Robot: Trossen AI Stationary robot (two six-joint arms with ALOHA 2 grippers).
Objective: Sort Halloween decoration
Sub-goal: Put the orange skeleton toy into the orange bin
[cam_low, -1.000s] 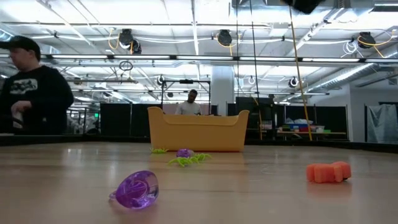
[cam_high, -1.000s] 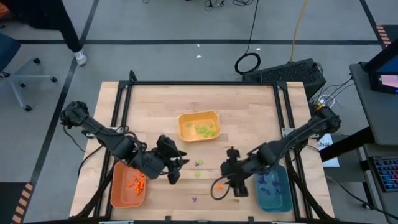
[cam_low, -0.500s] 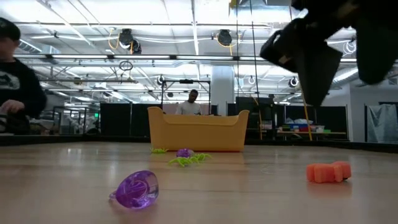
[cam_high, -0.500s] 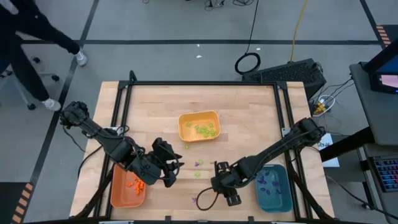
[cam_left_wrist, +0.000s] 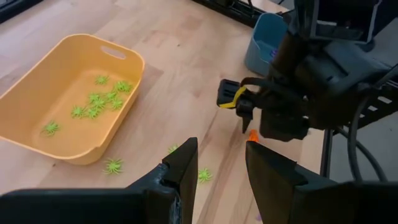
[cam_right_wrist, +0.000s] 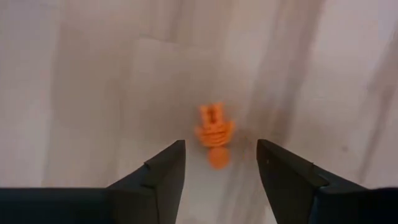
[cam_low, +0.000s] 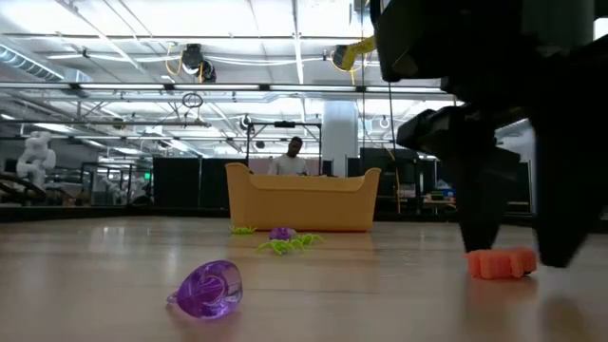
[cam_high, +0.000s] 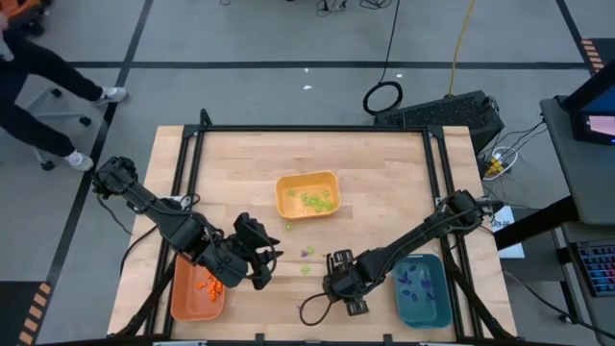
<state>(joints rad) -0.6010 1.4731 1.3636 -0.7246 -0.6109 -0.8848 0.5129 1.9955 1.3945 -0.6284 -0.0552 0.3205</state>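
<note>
The Halloween decoration lies scattered as tiny pieces. An orange piece [cam_right_wrist: 213,134] [cam_low: 502,263] lies on the wood. My right gripper [cam_right_wrist: 219,168] [cam_high: 336,281] is open and points down over it, one finger on each side and clear of it. A purple piece [cam_low: 207,288] lies near the front edge. Another purple piece [cam_high: 307,252] and green spiders [cam_left_wrist: 113,165] lie mid-table. My left gripper [cam_left_wrist: 221,171] [cam_high: 264,261] hangs open and empty above the table, beside the orange tray [cam_high: 187,298].
A yellow tray [cam_high: 288,185] at mid-table holds green spiders [cam_left_wrist: 93,102]. The orange tray at the front left holds orange pieces. A teal tray [cam_high: 421,300] at the front right holds purple ones. A person's legs [cam_high: 48,67] show on the floor beyond the table's far left corner.
My right gripper has come down steeply and toward the table's left. Its fingers now stand either side of the orange piece. The pieces on the table have not moved. A person behind the table has walked out of the low view.
</note>
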